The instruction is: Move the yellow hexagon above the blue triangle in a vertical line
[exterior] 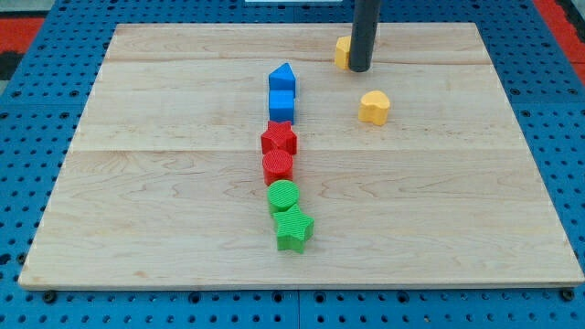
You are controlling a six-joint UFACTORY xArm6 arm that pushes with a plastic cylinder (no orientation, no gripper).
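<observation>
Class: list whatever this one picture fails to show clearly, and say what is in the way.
- Yellow block at the view's top: mostly behind the rod, shape unclear.
- My tip: contact with that block cannot be judged.
- Rod's upper part: cut off by the top edge.

Down the board's middle we meet a wall of blocks touching end to end: blue triangle (281, 76), blue cube (281, 104), red star (279, 139), red cylinder (277, 165), green cylinder (283, 195) and green star (293, 229). To its right we find my tip (359, 69) against the yellow hexagon (342, 52), with a yellow heart (374, 107) just below them. We have open wood above the triangle, between it and the hexagon, and along both sides.
</observation>
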